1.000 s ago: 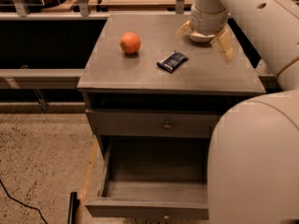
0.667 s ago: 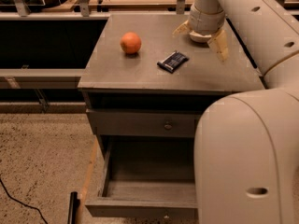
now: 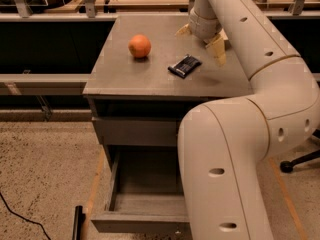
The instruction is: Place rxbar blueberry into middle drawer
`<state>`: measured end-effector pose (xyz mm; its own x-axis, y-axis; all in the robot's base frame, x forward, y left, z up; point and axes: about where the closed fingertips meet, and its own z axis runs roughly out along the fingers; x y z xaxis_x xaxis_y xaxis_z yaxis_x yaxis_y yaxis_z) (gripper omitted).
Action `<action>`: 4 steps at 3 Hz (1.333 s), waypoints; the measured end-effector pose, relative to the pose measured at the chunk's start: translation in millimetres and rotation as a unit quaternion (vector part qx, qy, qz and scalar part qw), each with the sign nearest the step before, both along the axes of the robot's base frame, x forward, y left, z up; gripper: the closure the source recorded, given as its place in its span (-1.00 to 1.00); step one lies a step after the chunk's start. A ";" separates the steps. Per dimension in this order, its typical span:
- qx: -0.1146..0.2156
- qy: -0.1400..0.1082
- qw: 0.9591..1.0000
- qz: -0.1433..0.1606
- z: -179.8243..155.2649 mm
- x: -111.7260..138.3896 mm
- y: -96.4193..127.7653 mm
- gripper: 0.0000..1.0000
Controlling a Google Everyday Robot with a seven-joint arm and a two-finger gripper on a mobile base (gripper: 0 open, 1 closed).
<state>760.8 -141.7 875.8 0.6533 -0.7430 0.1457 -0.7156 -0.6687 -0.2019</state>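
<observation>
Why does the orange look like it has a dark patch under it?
Camera view: the orange casts a small shadow on the cabinet top, which is lit from above; the drawer is dim inside; the open gripper hangs over the top, just behind the bar.

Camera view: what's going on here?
The robot's arm reaches over a grey cabinet. Its tool hangs open above the back right of the cabinet top, holding nothing. The bar lies on the top just in front of it, an orange further left. The middle drawer stands pulled open below; the bar is not yet in it.
</observation>
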 end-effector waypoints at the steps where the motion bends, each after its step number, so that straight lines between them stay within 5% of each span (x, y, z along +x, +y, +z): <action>1: -0.012 0.010 1.000 0.005 -17.2 10.6 15.6 -0.66; 3: -0.021 0.032 0.999 0.013 -42.7 16.2 28.3 0.20; 4: -0.021 0.032 0.999 0.013 -41.5 15.7 27.9 0.22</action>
<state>776.5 -113.7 834.2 0.6812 -0.7198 0.1340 -0.7083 -0.6942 -0.1280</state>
